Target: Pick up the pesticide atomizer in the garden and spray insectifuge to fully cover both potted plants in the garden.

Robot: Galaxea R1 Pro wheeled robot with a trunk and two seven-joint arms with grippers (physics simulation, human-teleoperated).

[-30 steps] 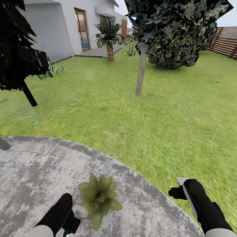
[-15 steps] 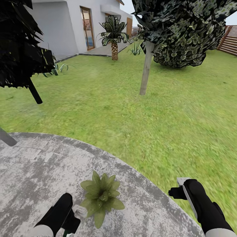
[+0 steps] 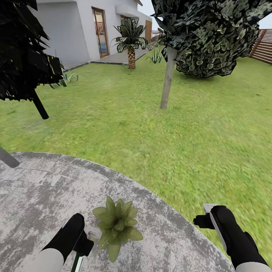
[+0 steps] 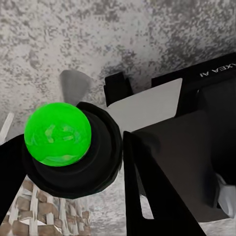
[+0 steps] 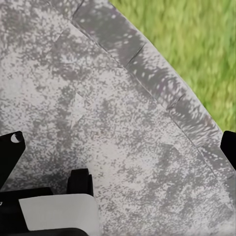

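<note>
One potted plant [image 3: 117, 226], a rosette of pointed green leaves, stands on the round grey stone patio [image 3: 34, 196] near its edge; the leaves hide its pot. The second potted plant is out of view. My left gripper [image 3: 84, 244] hovers just left of the rosette, shut on the pesticide atomizer [image 3: 79, 260], whose dark green body shows below my hand. In the left wrist view the atomizer [image 4: 59, 133] appears end-on as a bright green round with a black collar, between my black fingers [image 4: 152, 191]. My right gripper [image 3: 202, 218] hangs open over the patio rim, holding nothing.
Lawn [image 3: 196, 132] stretches beyond the patio to a white house [image 3: 60, 34]. A thin tree trunk [image 3: 167, 79], a dark bush [image 3: 215, 45], a palm [image 3: 131, 41] and a brown slatted fence [image 3: 264, 47] stand on it. Wicker weave [image 4: 39, 214] lies below my left hand.
The camera swung slightly between the oldest frame and the middle one. Since then my left arm has shifted a little beside the rosette, and the atomizer's green body now shows below it.
</note>
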